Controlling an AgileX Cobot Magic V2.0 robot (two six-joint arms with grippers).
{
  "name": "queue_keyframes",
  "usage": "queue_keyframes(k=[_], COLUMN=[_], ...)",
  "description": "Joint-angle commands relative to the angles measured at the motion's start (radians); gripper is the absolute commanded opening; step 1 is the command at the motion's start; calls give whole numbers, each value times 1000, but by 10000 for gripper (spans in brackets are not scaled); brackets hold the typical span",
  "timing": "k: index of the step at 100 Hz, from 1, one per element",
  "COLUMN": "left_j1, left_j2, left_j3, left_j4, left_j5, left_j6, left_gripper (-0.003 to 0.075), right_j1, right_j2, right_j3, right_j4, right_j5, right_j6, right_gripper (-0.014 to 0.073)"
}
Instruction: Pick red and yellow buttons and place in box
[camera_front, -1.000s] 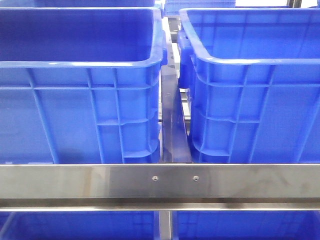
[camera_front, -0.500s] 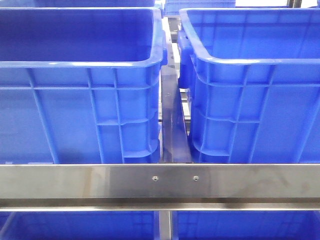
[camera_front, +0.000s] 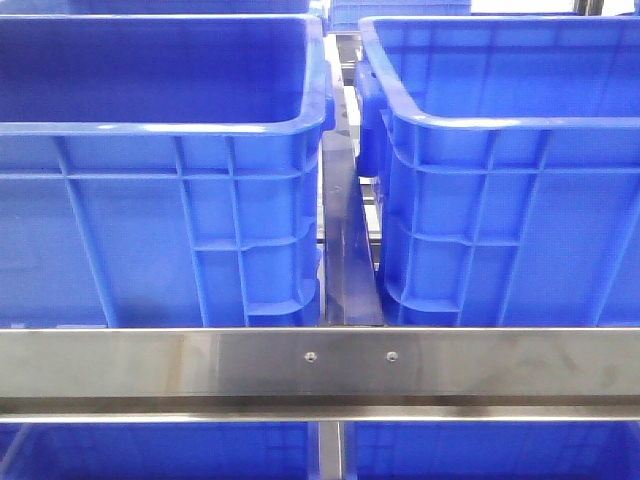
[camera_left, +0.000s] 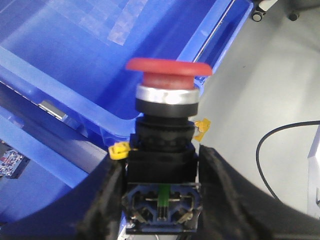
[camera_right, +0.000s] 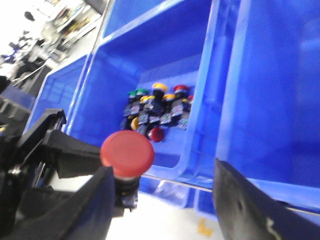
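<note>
My left gripper (camera_left: 161, 167) is shut on a red button (camera_left: 168, 67), a red mushroom cap on a black body with a black contact block with a green mark, held upright. A blue box (camera_left: 75, 60) lies behind it. In the right wrist view the same red button (camera_right: 127, 151) shows in the left arm's black fingers, beside my right gripper (camera_right: 162, 185), which is open and empty. Beyond them a blue box (camera_right: 200, 125) holds several buttons, among them a yellow one (camera_right: 159, 87) and a dark red cap (camera_right: 156, 133). No gripper shows in the front view.
The front view shows two big blue crates side by side, the left one (camera_front: 160, 128) and the right one (camera_front: 500, 122), with a narrow gap between them and a steel bar (camera_front: 320, 365) across the front. Grey floor and a black cable (camera_left: 280, 145) lie beside the left wrist's crate.
</note>
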Motion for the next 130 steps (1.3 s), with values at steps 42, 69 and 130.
queue_keyframes(k=[42,69,130], left_j1=[-7,-7,-7], left_j2=[-39,-39,-39], left_j3=[-31,-31,-31], left_j4=[-13,-17,-17], left_j5=[-58,-58,-56], left_j6=[0,0,0], left_gripper=[-19,-19,-19], right_j1=[2,2,154], right_j2=[125,125,206], right_j3=[-36,-36,-38], right_j4=[233,269,350], right_j5=[93,122,78], right_j6=[-184,-214,-282], right_gripper=[458,496,510])
